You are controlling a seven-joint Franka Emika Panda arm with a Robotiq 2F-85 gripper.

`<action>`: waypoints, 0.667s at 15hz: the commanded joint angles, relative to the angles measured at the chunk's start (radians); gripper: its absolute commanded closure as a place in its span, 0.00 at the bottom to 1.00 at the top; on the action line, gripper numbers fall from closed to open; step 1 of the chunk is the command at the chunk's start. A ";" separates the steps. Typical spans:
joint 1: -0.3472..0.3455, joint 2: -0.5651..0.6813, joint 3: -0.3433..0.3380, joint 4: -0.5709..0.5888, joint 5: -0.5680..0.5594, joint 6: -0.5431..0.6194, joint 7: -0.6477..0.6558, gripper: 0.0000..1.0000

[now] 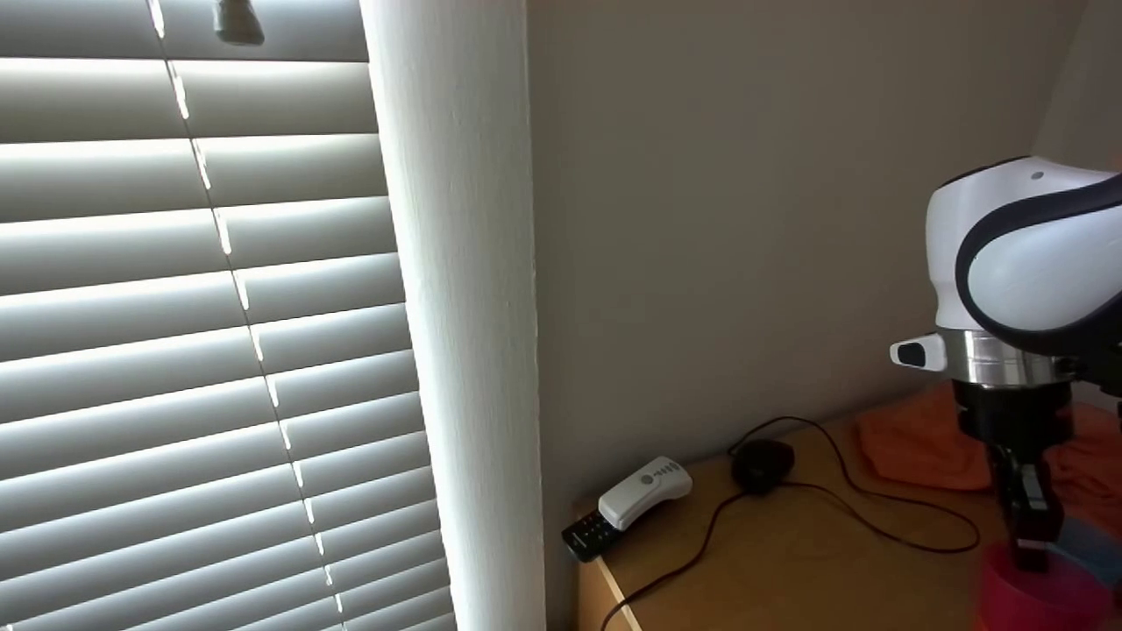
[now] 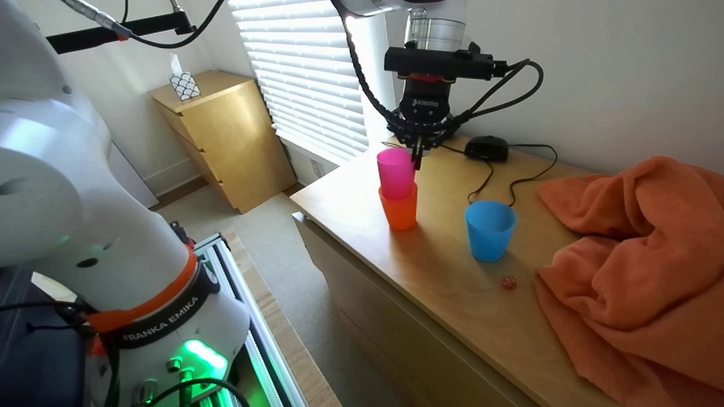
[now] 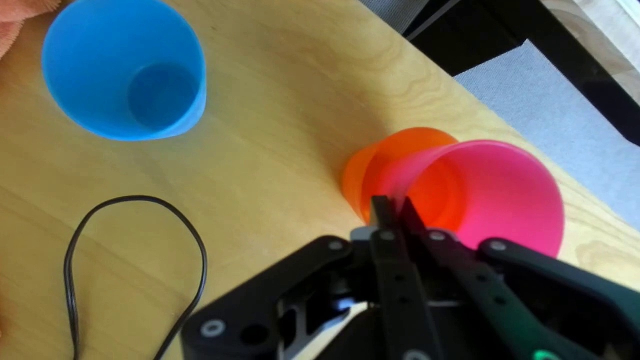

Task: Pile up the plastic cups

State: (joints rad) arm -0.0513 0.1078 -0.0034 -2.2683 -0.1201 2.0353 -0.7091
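The FRANKA EMIKA arm (image 2: 62, 192) has its ROBOTIQ gripper (image 2: 417, 161) pinching the pink cup (image 2: 396, 175) by its rim.

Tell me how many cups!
3: the pink cup in the gripper, the orange cup below it, the blue cup near the towel. The towel might hide more.

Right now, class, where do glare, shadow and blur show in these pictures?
In both exterior views, the blinds glow brightly; in an exterior view, the tabletop is shadowed beside the orange cup; in the wrist view, the fingertips look slightly blurred.
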 commanded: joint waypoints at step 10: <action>-0.008 0.016 -0.004 -0.010 -0.002 0.042 -0.016 0.19</action>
State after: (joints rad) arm -0.0519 0.1363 -0.0048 -2.2677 -0.1205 2.0788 -0.7091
